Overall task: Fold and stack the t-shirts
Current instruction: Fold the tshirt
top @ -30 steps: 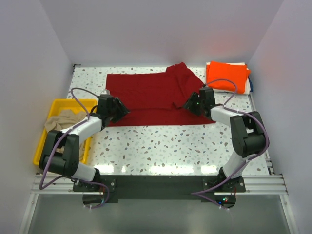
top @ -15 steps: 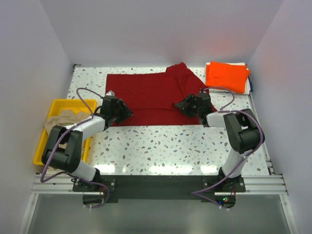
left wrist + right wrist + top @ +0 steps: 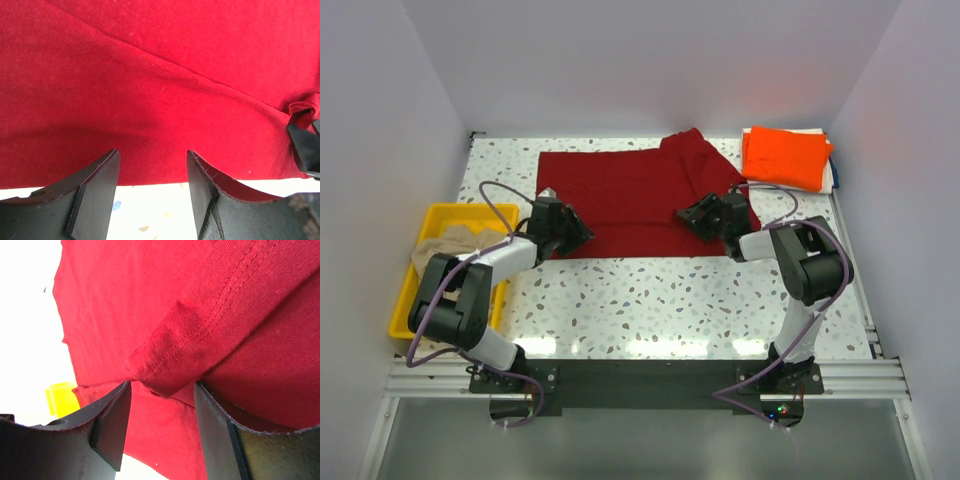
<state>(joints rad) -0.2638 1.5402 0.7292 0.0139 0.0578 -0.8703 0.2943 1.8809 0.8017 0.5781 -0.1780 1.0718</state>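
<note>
Red tee (image 3: pixel 620 195) lies spread mid-frame for folding. Left hand (image 3: pixel 152 152) gapes wide at its hem, right hand (image 3: pixel 162 385) straddles the sleeve (image 3: pixel 170 360) to lift it, grip unclear.

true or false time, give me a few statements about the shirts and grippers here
The red t-shirt lies spread on the table. True.
The orange t-shirt sits in the yellow tray. False: it lies folded at the far right corner; the beige t-shirt is in the tray.
The left gripper is open at the red t-shirt's near edge. True.
The right gripper hangs over the orange t-shirt. False: it is open at the red t-shirt's right side.
</note>
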